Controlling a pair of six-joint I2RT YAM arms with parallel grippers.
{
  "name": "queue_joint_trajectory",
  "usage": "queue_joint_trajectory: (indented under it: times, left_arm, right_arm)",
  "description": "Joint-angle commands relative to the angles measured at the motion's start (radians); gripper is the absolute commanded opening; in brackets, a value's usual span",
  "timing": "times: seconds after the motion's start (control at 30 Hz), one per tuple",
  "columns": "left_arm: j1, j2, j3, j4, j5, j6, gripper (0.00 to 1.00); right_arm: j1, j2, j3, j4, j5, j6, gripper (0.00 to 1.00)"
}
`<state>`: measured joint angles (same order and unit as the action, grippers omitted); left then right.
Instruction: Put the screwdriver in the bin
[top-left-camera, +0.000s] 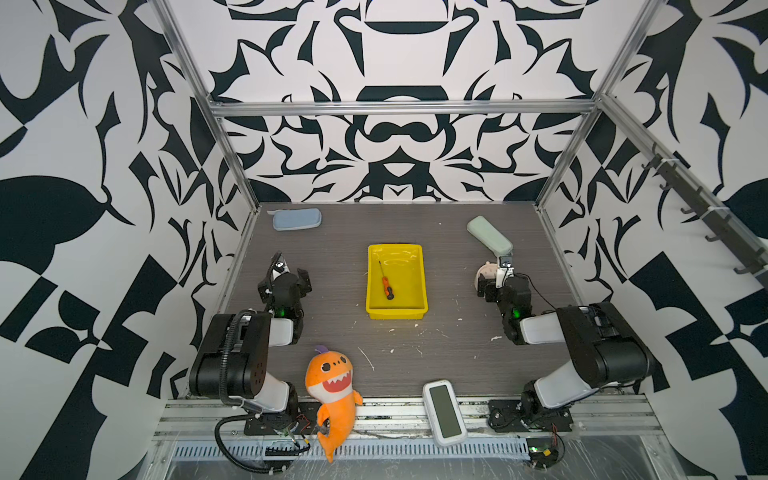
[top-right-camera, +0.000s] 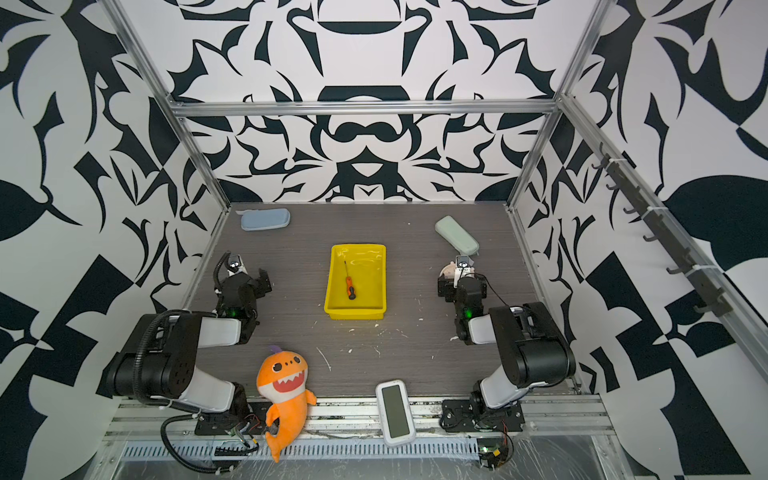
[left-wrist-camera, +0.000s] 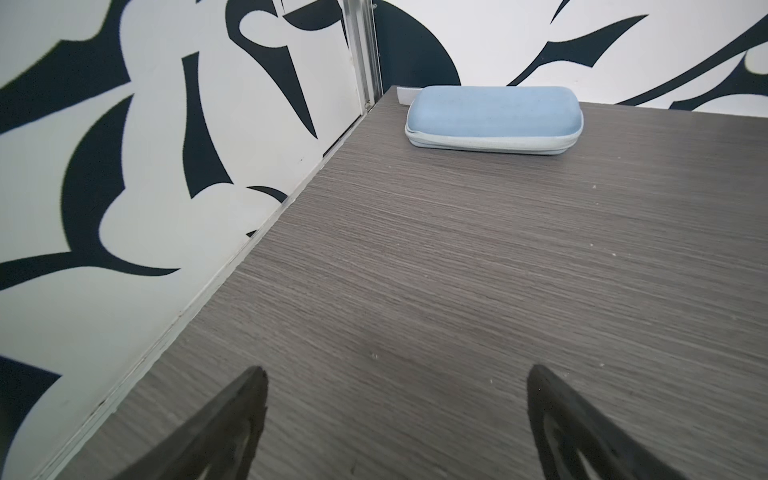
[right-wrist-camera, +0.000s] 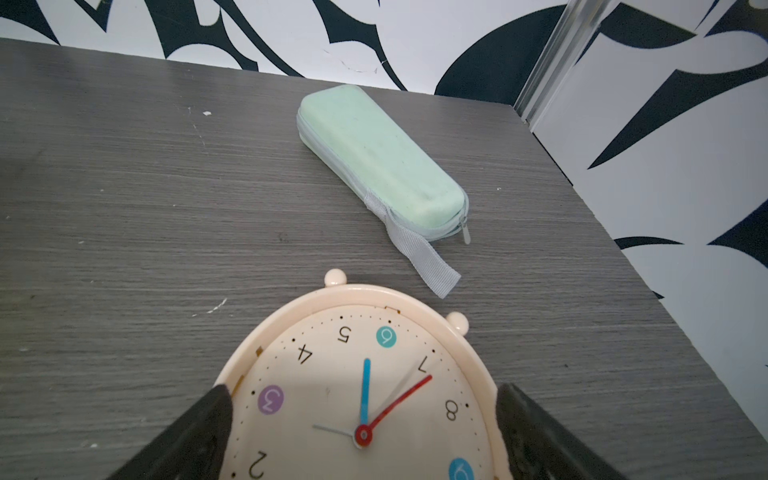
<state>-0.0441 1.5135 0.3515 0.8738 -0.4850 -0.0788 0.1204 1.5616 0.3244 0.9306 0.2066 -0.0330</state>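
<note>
Left side of desk: left pincer spread wide, nothing between the fingers, hanging over bare desk close to the side wall.
Ahead of left pincer: blue pouch lying flat by the far left corner, well apart from the tips.
Right side of desk: right pincer spread wide, holding nothing. Its tips sit over opposite sides of the clock; can't tell if they touch it.
Clock detail: round, cream, face up on the desk, mostly under the right pincer.
Beyond clock: green pouch lying diagonally. Its grey strap end is just beside the clock's rim, not touching.
Desk centre: yellow bin between the two arms, well apart from both pincers.
Task item: screwdriver lies inside the bin on its floor, in the left half. Orange handle and black butt point toward the near wall, shaft toward the far left corner. Both top views agree.
Near edge: orange shark plush left of middle and white device with dark screen right of middle, both overlapping the front rail.
</note>
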Motion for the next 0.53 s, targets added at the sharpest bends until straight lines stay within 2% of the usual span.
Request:
queue_joint_trajectory:
  times: [0.0,0.07,0.3,0.5]
  left_arm:
    - [0.019,0.018,0.048,-0.003,0.054,-0.020,1.00]
    - [0.032,0.005,0.057,-0.049,0.074,-0.035,1.00]
    - [0.031,0.009,0.052,-0.032,0.072,-0.033,1.00]
    - [0.031,0.010,0.053,-0.031,0.072,-0.032,1.00]
  right_arm:
    - [0.004,-0.005,0.018,0.007,0.014,0.003,1.00]
    - [0.002,-0.006,0.019,0.005,0.014,0.003,1.00]
    - [0.003,-0.005,0.019,0.008,0.014,0.009,1.00]
    - [-0.011,-0.007,0.022,-0.001,-0.046,0.013,1.00]
